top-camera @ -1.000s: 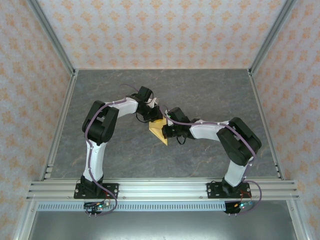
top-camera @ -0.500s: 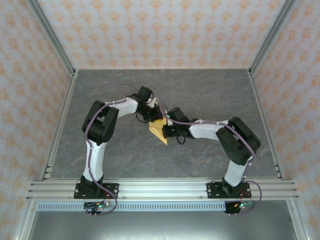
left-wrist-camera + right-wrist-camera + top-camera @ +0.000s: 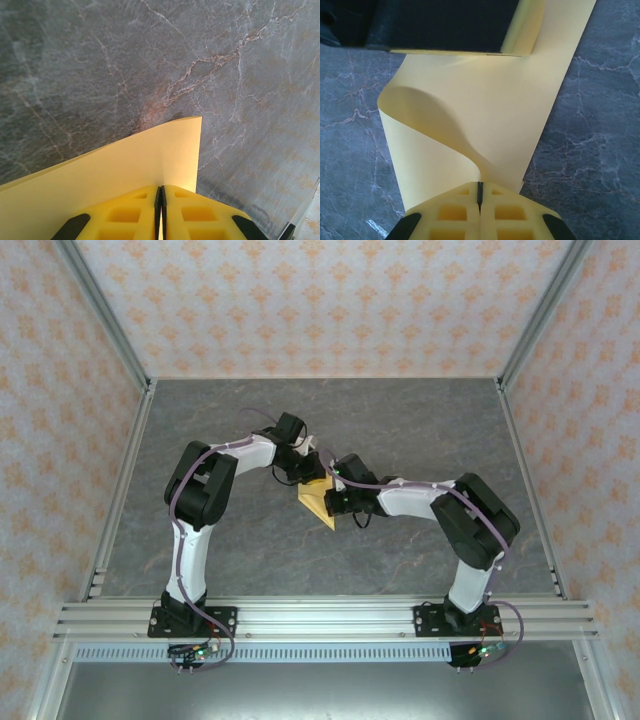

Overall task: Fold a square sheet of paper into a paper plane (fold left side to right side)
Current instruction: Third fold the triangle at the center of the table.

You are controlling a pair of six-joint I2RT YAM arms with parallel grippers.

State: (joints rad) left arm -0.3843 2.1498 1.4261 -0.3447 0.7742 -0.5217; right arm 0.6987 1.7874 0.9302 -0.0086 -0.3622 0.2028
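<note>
**Both claws pinching the yellow sheet, mid-table**

Top view: left gripper (image 3: 306,462) and right gripper (image 3: 332,486) meet nose to nose over the middle of the grey tabletop (image 3: 430,420). The yellow paper sheet (image 3: 318,504) sits between and under them, with one pointed corner poking toward the near edge. The arms cover most of it, and I can't read the jaws from here. Patterned walls (image 3: 330,300) on three sides. The aluminium rail (image 3: 320,618) in front carries both bases.

Left wrist: the left claw's yellow pads (image 3: 190,210) are pressed together with the sheet's edge caught in the seam. One square corner stands free beyond them and casts a shadow on the marbled surface.

Right wrist: its pads (image 3: 515,212) are also pressed together, pinching the sheet where it curls over itself in a loose loop, not creased flat. The far end runs under the black gripper body (image 3: 435,22) of the left arm, which hides the rest.
</note>
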